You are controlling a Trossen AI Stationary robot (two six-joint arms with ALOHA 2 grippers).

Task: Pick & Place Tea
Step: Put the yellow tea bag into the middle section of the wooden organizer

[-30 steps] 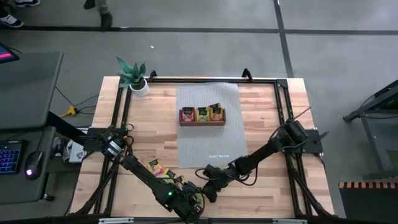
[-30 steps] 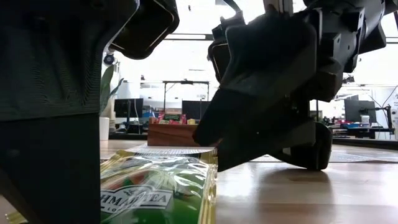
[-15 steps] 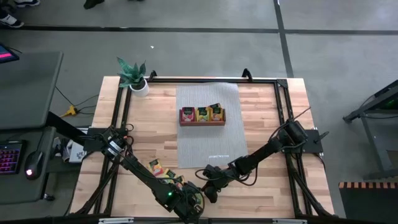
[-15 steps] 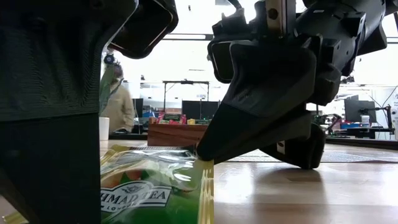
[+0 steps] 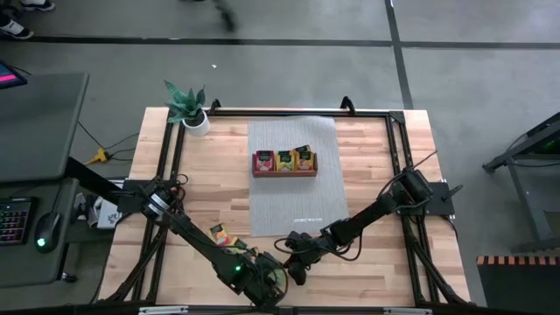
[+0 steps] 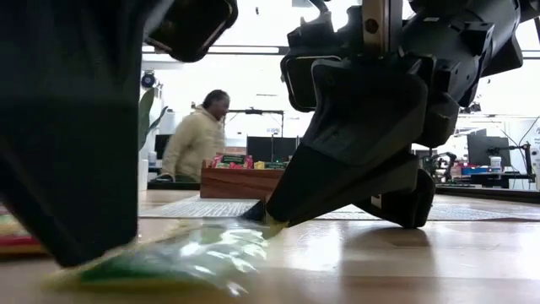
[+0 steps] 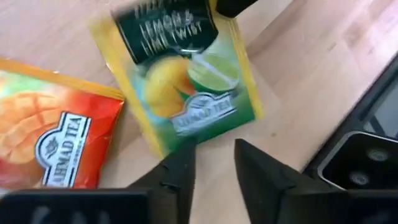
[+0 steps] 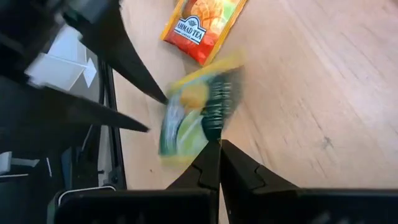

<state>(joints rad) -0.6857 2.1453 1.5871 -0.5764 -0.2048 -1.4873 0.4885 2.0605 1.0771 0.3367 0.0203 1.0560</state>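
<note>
A green and yellow tea packet (image 7: 186,81) lies near the table's front edge, with a red one (image 7: 50,143) beside it. My right gripper (image 8: 214,155) is shut on the green packet's edge. My left gripper (image 7: 214,165) stands open just short of that packet's opposite edge, with bare wood between its fingers. In the high view the two grippers meet at the front, left (image 5: 271,278) and right (image 5: 293,267). The wooden tray (image 5: 284,173) stands on a grey mat (image 5: 293,210), with several packets upright in its compartments. My right gripper pinches the green packet's yellow-rimmed edge (image 8: 208,140) between its two fingertips (image 6: 268,213). The fingers slant down, coming from the table's right. The packet slopes away from the fingertips, and its other end (image 6: 152,262) is low at the wood.
More loose packets (image 5: 220,234) lie left of the grippers beside my left arm. A potted plant (image 5: 188,109) stands at the far left corner. A dark frame (image 5: 394,157) runs around the tabletop. A person (image 6: 198,135) is in the room behind the table.
My right gripper has shut on the green packet's edge. My left gripper has let go of the packet and risen a little. The packet, which stood upright before the low camera, has dropped flat toward the wood, and only its end at my right gripper stays up.
</note>
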